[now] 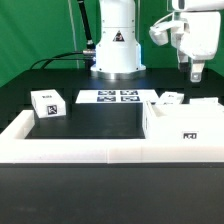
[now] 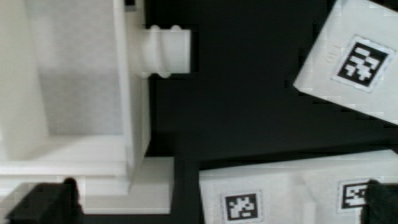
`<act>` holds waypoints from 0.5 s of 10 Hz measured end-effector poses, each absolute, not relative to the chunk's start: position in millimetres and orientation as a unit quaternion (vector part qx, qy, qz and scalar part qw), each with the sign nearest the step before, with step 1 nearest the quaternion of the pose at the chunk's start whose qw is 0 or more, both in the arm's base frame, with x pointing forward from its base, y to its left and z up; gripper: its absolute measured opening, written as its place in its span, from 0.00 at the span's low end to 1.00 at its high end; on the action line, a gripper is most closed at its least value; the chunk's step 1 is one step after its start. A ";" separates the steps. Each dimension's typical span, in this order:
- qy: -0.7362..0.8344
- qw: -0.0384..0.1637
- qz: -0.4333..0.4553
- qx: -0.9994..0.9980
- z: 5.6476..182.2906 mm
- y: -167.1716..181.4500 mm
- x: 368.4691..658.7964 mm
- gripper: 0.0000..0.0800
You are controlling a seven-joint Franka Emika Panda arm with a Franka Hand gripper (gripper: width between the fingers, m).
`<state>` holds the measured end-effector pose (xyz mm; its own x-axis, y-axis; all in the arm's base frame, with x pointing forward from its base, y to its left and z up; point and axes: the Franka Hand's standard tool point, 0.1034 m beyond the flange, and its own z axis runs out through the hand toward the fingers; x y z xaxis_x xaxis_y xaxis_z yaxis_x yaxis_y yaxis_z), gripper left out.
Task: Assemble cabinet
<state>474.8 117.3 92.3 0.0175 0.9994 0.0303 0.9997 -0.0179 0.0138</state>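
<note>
Table [image 1: 100, 118]: flat matte black top, no gloss. Backdrop: green curtain [image 1: 40, 30] across the whole rear, hanging in soft folds. White robot base [image 1: 115, 50] stands at the far middle of the table, with a black cable [image 1: 60, 57] trailing off toward the exterior view's left.

Low white rail [image 1: 90, 152] runs along the near edge and turns back up the exterior view's left side. Marker board [image 1: 108, 97] lies flat just in front of the base; its tags do not show in the wrist view [image 2: 294, 185].

Cabinet parts are all down on the table. The cabinet body [image 1: 185, 122], an open white box with one tag on its near face, sits at the exterior view's right against the rail. Small block [image 1: 170, 98] is just behind it. Loose block [image 1: 47, 103], tag on top, sits well apart at the exterior view's left.

The wrist view shows a body wall [image 2: 63, 80] with a round peg [image 2: 166, 50] sticking out sideways, and a tilted tagged piece [image 2: 365, 60] nearby over bare black surface; I cannot tell which block it is.

Gripper [image 1: 195, 70] hangs in the air above the body's far right, touching nothing. Two dark fingers show at the frame edges. The jaws are fully apart.
</note>
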 end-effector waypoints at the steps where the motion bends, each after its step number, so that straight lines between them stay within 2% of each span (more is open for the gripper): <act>1: -0.706 0.008 -0.017 -0.708 95.3 130.1 473.2 1.00; 5: -0.722 0.009 -0.020 -0.691 90.6 126.8 473.3 1.00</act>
